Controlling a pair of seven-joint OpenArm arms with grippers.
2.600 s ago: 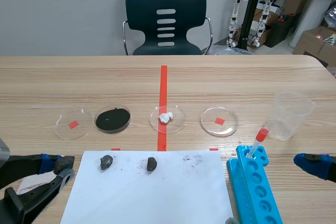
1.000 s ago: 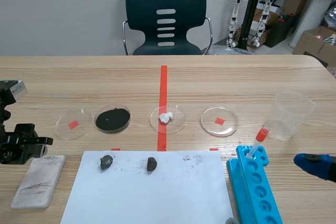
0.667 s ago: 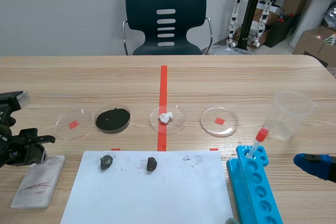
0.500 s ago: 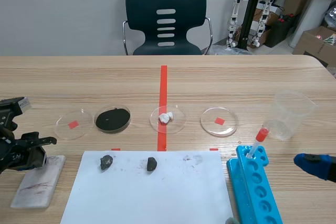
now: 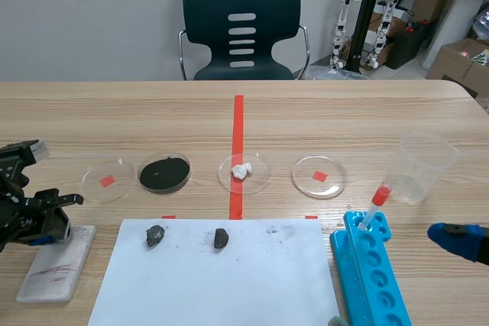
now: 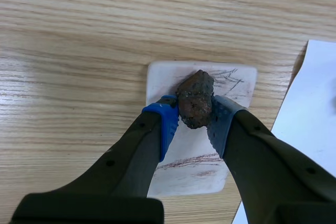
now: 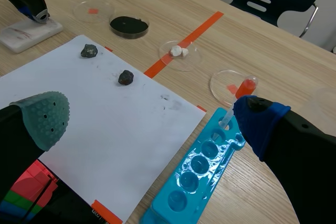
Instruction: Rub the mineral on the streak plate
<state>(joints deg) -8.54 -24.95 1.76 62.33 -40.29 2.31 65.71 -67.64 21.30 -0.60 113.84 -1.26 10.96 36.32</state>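
The left jaws are gripping the mineral, a rough brown lump, between the two pads. The mineral is hanging over the far end of the plate. From the wrist view it seems to be touching the white surface or to be just above it; which of the two is not possible to tell. The plate is lying flat on the worktop, just beside the left edge of the paper. Its long axis is running straight ahead of the jaws, so the free length of the plate is lying back toward the robot, under the fingers. Reddish streaks are already showing on that nearer part. A rubbing stroke is therefore probably needing a pull along this axis, with some pressure downward.

The left arm is standing low at the left side of the worktop, with its jaws pointing down at the plate. The right arm is well apart from the plate, near the blue rack. The right jaws are standing wide apart and are holding nothing.
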